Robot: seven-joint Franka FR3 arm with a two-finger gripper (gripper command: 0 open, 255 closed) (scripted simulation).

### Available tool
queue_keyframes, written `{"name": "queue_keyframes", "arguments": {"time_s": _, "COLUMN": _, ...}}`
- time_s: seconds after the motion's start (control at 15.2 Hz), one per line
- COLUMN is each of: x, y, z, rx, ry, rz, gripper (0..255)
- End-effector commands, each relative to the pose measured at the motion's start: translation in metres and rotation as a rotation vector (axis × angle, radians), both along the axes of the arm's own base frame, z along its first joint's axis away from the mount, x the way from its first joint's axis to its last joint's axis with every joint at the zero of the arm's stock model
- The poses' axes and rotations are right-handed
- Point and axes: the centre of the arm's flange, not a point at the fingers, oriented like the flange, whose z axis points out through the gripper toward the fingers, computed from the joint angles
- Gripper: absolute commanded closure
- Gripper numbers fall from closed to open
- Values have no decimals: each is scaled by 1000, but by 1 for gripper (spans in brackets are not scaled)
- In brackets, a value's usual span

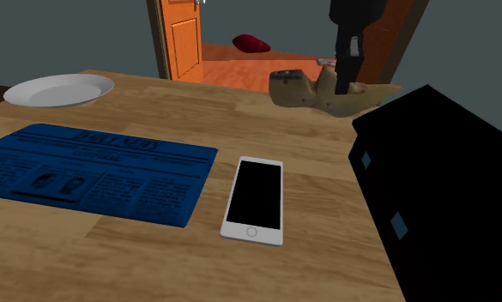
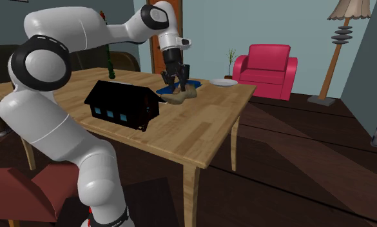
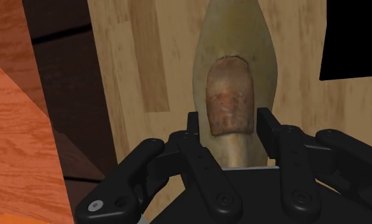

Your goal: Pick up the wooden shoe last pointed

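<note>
The pale wooden shoe last lies on the wooden table near its far edge, toe pointing to the shoulder view's right. My black gripper comes straight down on its heel end. In the wrist view the fingers press against both sides of the last, just beside its brown top block, so my gripper is shut on it. From the second exterior view the gripper stands over the last, which rests on the tabletop.
A black house-shaped box stands close beside the last. A white smartphone, a blue newspaper and a white plate lie on the table. Behind the far edge is an orange door.
</note>
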Motion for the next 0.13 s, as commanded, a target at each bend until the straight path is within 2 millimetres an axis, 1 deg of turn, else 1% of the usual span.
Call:
{"name": "queue_keyframes", "arguments": {"time_s": 0.0, "x": -1, "y": 0, "z": 6, "rx": 0, "ry": 0, "rz": 0, "gripper": 255}}
{"name": "queue_keyframes", "arguments": {"time_s": 0.07, "x": -1, "y": 0, "z": 6, "rx": 0, "ry": 0, "rz": 0, "gripper": 255}}
